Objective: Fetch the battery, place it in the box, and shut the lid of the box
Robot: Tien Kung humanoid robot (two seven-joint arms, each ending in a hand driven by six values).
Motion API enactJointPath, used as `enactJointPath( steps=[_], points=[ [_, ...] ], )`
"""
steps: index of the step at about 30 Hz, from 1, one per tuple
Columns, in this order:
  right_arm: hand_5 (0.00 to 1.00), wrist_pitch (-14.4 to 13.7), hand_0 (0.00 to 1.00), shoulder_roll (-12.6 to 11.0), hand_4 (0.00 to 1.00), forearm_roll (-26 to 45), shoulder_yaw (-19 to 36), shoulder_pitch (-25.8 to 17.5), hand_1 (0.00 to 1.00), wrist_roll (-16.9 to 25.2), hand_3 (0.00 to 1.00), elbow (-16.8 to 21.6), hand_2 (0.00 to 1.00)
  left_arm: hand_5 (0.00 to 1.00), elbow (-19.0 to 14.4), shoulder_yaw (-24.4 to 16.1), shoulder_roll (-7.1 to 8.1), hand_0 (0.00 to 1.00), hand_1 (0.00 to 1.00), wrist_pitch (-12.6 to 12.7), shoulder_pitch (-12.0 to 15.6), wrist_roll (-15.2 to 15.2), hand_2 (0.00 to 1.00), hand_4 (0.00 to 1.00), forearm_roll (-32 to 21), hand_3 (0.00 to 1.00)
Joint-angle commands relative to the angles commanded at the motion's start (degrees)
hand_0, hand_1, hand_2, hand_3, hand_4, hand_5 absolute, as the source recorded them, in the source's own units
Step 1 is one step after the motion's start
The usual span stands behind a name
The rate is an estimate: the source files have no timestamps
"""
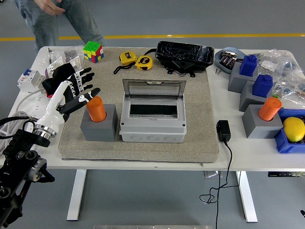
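The battery, an orange cylinder, stands upright in a grey block on the left of the grey mat. My left hand hovers just left of and above it, fingers spread and holding nothing, with the thumb tip close to the battery's top. In the mat's middle sits the grey box, its clear lid raised at the back and a dark slot showing inside. My right hand does not appear.
A second orange cylinder in a grey block and blue blocks stand at the right, beside a lemon. A cube, tape measures and a black tray line the back. A person stands at far left.
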Motion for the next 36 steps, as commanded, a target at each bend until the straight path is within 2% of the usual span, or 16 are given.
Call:
enactJointPath(
  steps=[16,23,24,31,36],
  points=[
    [0.998,0.03,0.811,0.0,0.998,-0.14,0.22,-0.07,0.756,-0.05,0.825,0.03,0.754,0.487,1.6,-0.23,-1.89,0.77,0.869,-0.07,0.65,-0.74,0.884,0.998,-0.73,0.895],
    [0.998,0.06,0.812,0.15,0.998,-0.1,0.2,-0.14,0.754,-0.06,0.825,0.06,0.752,0.463,1.29,0.01,-2.7,0.765,0.869,0.92,1.25,-0.84,0.881,0.998,0.82,0.897],
    [0.998,0.06,0.811,0.18,0.998,-0.12,0.25,-0.14,0.754,-0.07,0.823,0.06,0.751,0.401,1.12,0.22,-2.77,0.759,0.868,1.13,1.38,-0.81,0.876,0.998,1.1,0.892],
    [0.998,0.06,0.812,0.28,0.998,-0.22,0.4,-0.15,0.753,-0.09,0.821,0.08,0.75,0.406,-0.25,0.95,-3.62,0.762,0.867,2.08,1.87,-1.01,0.867,0.998,2.19,0.88],
    [0.998,0.07,0.811,0.26,0.998,-0.22,0.44,-0.18,0.753,-0.09,0.821,0.07,0.749,0.4,0.1,1.4,-4.1,0.761,0.866,2.77,1.58,-1.28,0.858,0.998,2.26,0.872]
  ],
)
